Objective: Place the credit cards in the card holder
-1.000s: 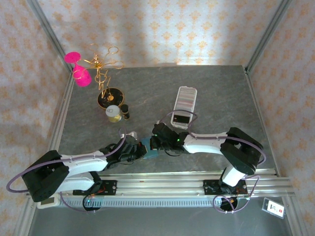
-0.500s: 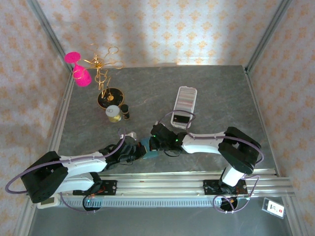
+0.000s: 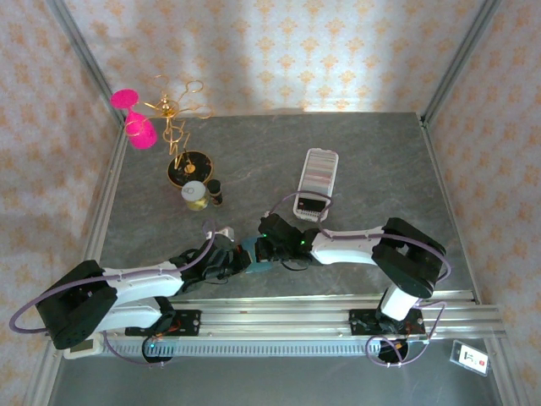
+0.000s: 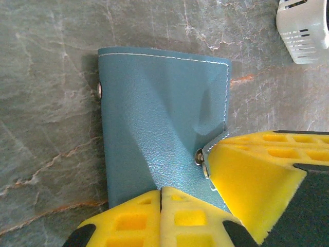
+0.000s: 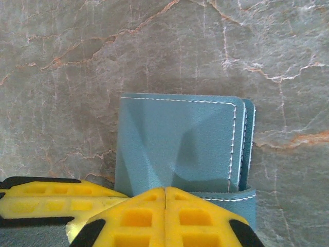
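Observation:
The teal card holder [image 4: 159, 113] lies folded shut on the grey table, its clasp tab [image 4: 208, 149] wrapped over one edge. My left gripper [image 4: 161, 191] is shut, and its yellow tips press on the holder's near edge. My right gripper [image 5: 165, 189] is also shut, with its tips against the clasp tab [image 5: 241, 198]. From above, both grippers meet over the holder [image 3: 250, 249]. The credit cards [image 3: 319, 172] stand as a striped row in the long white tray [image 3: 309, 205] farther back.
A gold glass rack [image 3: 173, 127] with a pink wine glass, its black base [image 3: 188, 167], a white-lidded jar [image 3: 195, 194] and a small dark bottle [image 3: 215, 191] stand at the back left. Metal rails [image 3: 279, 313] run along the near edge. A corner of the white tray [image 4: 303, 28] lies close to the holder.
The right arm has edged slightly to the left over the holder. The left arm has barely moved, and both grippers stay shut.

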You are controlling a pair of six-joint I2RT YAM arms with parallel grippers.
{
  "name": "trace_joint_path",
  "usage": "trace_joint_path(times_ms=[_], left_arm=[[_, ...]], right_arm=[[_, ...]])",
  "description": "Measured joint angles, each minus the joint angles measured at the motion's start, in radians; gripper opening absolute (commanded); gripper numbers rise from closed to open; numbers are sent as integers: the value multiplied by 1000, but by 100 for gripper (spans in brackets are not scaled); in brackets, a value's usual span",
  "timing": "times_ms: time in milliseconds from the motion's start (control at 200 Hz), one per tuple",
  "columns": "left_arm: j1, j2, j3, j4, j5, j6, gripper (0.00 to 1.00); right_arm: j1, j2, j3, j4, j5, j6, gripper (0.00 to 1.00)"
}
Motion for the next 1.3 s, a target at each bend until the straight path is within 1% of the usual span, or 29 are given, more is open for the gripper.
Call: trace_joint_path(times_ms=[556, 1161, 1301], left_arm=[[0, -3, -8, 11, 0, -2, 0], [0, -14, -16, 12, -1, -2, 0], [0, -24, -23, 11, -5, -2, 0]], right_arm=[[5, -23, -13, 28, 42, 28, 0], [10, 23, -13, 73, 37, 42, 0], [21, 33, -13, 82, 61, 48, 0]])
